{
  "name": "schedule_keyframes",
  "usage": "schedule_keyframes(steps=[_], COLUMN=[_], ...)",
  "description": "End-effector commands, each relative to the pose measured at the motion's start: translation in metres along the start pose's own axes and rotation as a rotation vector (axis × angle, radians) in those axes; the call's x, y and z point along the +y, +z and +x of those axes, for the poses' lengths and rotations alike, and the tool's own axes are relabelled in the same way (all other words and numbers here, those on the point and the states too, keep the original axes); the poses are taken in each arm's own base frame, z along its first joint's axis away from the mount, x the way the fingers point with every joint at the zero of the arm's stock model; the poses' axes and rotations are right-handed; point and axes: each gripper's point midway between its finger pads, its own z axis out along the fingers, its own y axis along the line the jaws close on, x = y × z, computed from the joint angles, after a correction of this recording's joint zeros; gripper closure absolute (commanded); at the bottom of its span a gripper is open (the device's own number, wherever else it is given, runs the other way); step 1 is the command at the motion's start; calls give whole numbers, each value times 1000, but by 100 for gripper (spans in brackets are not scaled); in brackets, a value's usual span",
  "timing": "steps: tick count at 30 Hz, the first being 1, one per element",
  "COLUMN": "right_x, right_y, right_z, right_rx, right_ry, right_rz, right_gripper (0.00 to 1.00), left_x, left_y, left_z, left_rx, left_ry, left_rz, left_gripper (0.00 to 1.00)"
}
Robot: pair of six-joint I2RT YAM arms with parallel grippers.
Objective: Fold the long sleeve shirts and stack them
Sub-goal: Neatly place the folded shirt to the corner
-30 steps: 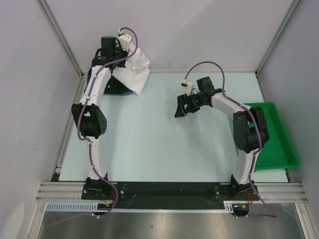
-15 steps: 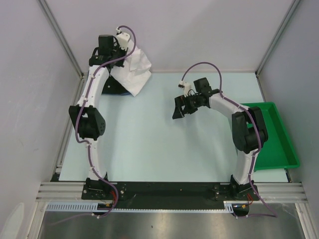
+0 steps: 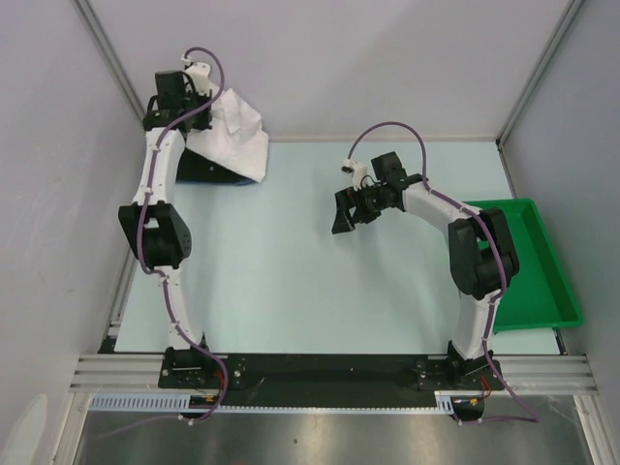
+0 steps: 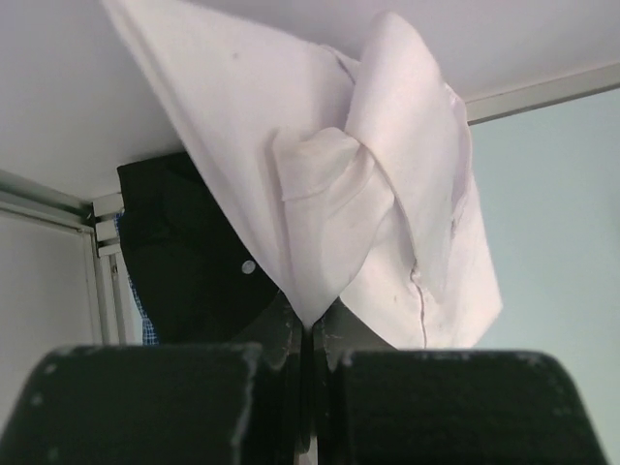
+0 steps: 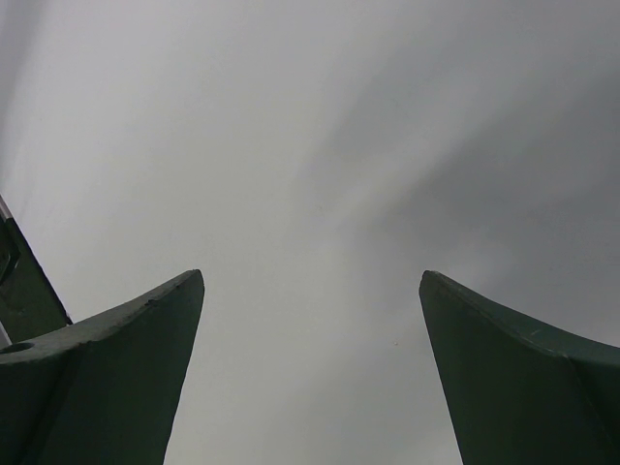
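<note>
My left gripper [image 3: 201,107] is at the far left corner, shut on a fold of the white shirt [image 3: 237,136]. The shirt hangs from it over the black shirt [image 3: 208,167]. In the left wrist view the white shirt [image 4: 358,194] is pinched between my closed fingers [image 4: 308,325], with the black shirt [image 4: 194,262] behind and a sliver of blue cloth [image 4: 145,329] at its left edge. My right gripper [image 3: 341,220] is open and empty above the middle of the table; in its wrist view the gripper [image 5: 310,291] faces the bare table top.
A green plastic tray [image 3: 533,262] stands at the right edge of the table. Metal frame posts [image 3: 116,68] rise at the back corners. Grey walls enclose the table on three sides.
My left gripper has swung left, carrying the white shirt with it. The right gripper has shifted slightly left.
</note>
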Motion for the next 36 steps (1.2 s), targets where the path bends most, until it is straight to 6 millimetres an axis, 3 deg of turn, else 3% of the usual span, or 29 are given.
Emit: schedule_keyframes(steps=[1,7,8,13,28,33,35,36], right_x=[0,-6,-6,-7,-11,-11,-15,-16], right_y=[-3,-1,-1,1,2,0,-3,-5], right_z=[-17,-14,-14,-10,-14,-15,-18,-18], right_rx=[-19,5,7,21,30,25,15,13], right_ry=[-45,-45,-47,-49,-62,-62,-56,-48], right_rz=[16,21,23,29,36,40,44,44], right_gripper=[0,0,0,0,0,0,0,0], left_x=[31,67,81,111,129,138,155,168], left_y=[20,54,55,58,73,72,65,59], left_z=[-4,29,27,33,98,107,107,105], left_rx=[-87,-109,-136,-173,-70,-42,-30,-36], left_ry=[-57,-116,-121,-102,-197,-217,-210,-228], left_rz=[12,19,-2,-45,-58,-122,-216,-266], left_gripper=[100,98,99,100,98,77,55,36])
